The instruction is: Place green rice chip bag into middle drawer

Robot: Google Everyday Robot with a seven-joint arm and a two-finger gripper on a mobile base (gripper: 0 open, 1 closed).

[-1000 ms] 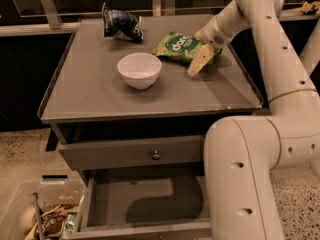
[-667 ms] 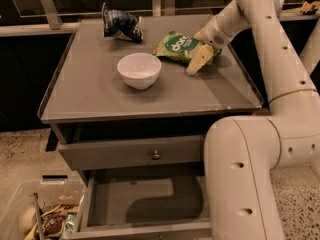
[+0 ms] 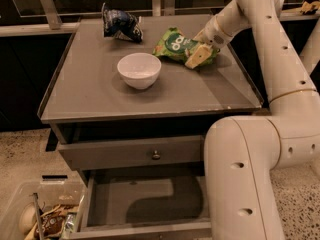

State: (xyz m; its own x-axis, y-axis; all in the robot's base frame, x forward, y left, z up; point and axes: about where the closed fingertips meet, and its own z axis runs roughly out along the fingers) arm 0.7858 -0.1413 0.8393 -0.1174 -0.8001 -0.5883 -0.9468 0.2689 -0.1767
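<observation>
Room: dark cabinet fronts run behind, a speckled terrazzo floor (image 3: 22,151) lies below, and we look down on the flat grey top of a drawer cabinet, our surface (image 3: 85,89).
Floor bin: a clear plastic bin (image 3: 20,204) sits at the bottom left, just beside the open drawer. We cannot make out the mixed items inside.
Rear left: a crumpled dark blue and white snack bag (image 3: 121,25) lies on the surface near its back edge.
Centre: a round white bowl (image 3: 139,70) stands upright, apart from both bags.
Below the surface: a grey drawer front with a small round metal knob (image 3: 156,155).
Lowest in view: the middle drawer (image 3: 112,201), a wide shallow grey wooden box, stands open with a shadow across its flat bottom.
Rear right: the bright, glossy green rice chip bag (image 3: 177,45) lies on the surface, not in the drawer.
Tool: the tan-tipped tool (image 3: 197,57) touches the green bag's right end. We cannot tell whether it is apart, together or clamped.
Right edge: the white jointed robot arm (image 3: 270,59) reaches up and over to the surface.
</observation>
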